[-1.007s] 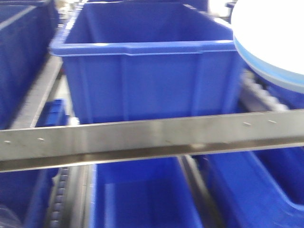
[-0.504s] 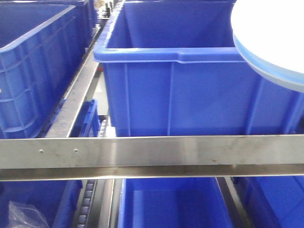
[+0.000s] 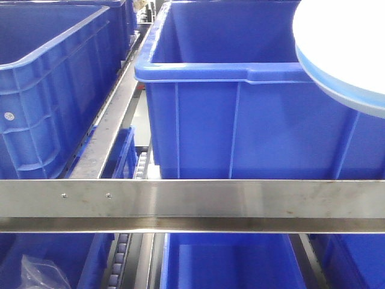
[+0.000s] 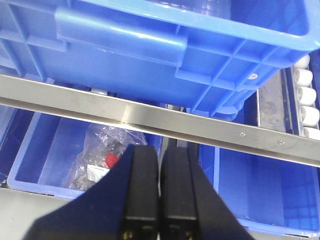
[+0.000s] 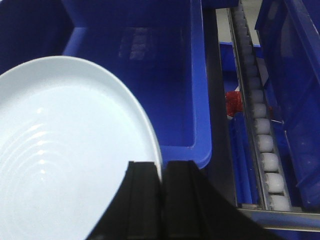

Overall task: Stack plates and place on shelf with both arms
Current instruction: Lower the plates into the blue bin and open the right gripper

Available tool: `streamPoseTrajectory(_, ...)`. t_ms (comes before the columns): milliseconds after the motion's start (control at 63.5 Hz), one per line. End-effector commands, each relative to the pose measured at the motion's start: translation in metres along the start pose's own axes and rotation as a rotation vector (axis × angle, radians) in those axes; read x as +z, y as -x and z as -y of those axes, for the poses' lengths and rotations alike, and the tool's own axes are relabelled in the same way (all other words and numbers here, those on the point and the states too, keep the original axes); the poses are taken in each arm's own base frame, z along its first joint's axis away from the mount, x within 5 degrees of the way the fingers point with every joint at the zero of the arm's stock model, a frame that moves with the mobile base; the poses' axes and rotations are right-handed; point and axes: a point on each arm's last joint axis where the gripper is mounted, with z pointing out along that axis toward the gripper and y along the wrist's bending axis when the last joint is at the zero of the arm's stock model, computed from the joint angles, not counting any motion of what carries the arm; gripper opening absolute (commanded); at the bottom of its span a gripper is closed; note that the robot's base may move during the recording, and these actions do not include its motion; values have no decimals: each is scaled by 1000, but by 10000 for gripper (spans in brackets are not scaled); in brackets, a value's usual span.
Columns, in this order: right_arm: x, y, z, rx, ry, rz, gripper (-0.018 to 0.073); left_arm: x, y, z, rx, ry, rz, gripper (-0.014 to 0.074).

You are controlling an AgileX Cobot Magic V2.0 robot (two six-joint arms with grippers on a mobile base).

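A pale bluish-white plate (image 3: 343,42) hangs at the top right of the front view, over a blue bin; its edge shows a white band and a blue band, and I cannot tell whether it is one plate or two. In the right wrist view the plate (image 5: 65,150) fills the left half, tilted. My right gripper (image 5: 161,165) is shut on the plate's rim. My left gripper (image 4: 160,150) is shut with nothing between its fingers, below a steel rail and above a lower bin. No arm shows in the front view.
A steel shelf rail (image 3: 192,205) crosses the front view, with large blue bins (image 3: 240,108) behind and below it. A plastic bag (image 4: 102,155) of parts lies in a lower bin. A roller track (image 5: 262,135) runs along the right, with a red item (image 5: 233,102) beside it.
The view has swung: the bins and rail have slid right in the picture and the rail now lies level. The plate keeps its place at the top right.
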Motion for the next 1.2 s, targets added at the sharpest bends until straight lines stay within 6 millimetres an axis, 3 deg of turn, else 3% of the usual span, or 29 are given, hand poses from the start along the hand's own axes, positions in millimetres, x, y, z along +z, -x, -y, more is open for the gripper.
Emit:
streamPoseTrajectory(0,-6,19,-3,-10,26,132,57,-4,14,4,-5,-31,90,90)
streamPoseTrajectory(346,-5,20,-3,-10,29,138,57,-4,14,4,-5,-31,90,90)
streamPoseTrajectory(456,5,29,-7,-10,53,179,57,-4,14,4,-5,-31,90,90)
streamPoseTrajectory(582,29,53,-13,-14,74,207,57,-4,14,4,-5,-31,90,90)
streamPoseTrajectory(787,87,104,-25,-17,79,189,64,-4,14,4,-5,-31,90,90)
streamPoseTrajectory(850,104,115,-28,-17,79,186,125,-4,14,4,-5,-31,90,90)
streamPoseTrajectory(913,117,123,-30,-17,80,185,271,-4,14,4,-5,-31,90,90)
streamPoseTrajectory(976,126,127,-32,-18,81,184,472,-4,14,4,-5,-31,90,90)
streamPoseTrajectory(1039,128,126,-32,-18,84,187,600,-4,14,4,-5,-31,90,90)
streamPoseTrajectory(1180,122,111,-29,-20,73,140,624,-4,14,4,-5,-31,90,90)
